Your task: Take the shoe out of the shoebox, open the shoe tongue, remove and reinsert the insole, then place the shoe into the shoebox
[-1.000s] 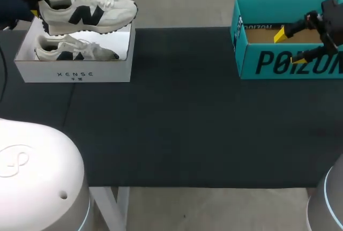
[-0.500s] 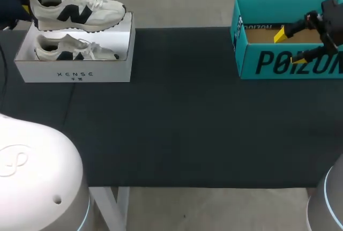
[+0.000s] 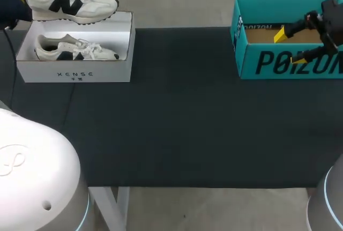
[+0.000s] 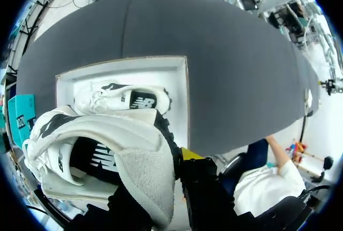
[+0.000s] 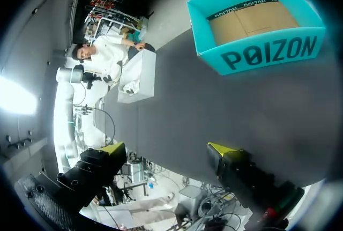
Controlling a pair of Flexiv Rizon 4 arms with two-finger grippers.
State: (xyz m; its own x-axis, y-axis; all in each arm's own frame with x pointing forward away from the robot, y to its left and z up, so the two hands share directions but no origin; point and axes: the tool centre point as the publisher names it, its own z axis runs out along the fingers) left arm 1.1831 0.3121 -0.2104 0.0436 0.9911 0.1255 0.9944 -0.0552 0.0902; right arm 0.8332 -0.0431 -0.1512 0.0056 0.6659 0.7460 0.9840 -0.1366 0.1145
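While the sneaker [image 3: 69, 0] hangs clear of the white shoebox [image 3: 75, 73], I log the take-out as done. It sits heel-first between the jaws of the left gripper [image 4: 161, 183], toe pointing away from the wrist, sole down. The jaws are closed on the heel from both sides. One yellow tip shows just beside the heel; the other is hidden behind the fabric. The heel grip makes sense to me, since it leaves laces, tongue and collar open for the other arm to work on.

Below and ahead of those jaws the shoebox lies open on the table [image 3: 177, 124], with a second sneaker [image 4: 123, 98] upright inside. The held sneaker is over the box's far edge and not touching it, as far as I can tell.

On the right gripper [image 5: 167, 150] the jaws are spread wide with nothing between them. A teal box [image 5: 257, 27] lies ahead of them. In the head view this gripper hovers over the box's open top, well apart from the sneaker. My judgement is that it is parked out of the left arm's way, ready for the tongue step once the sneaker comes within reach.

Tongue not yet opened; insole untouched.
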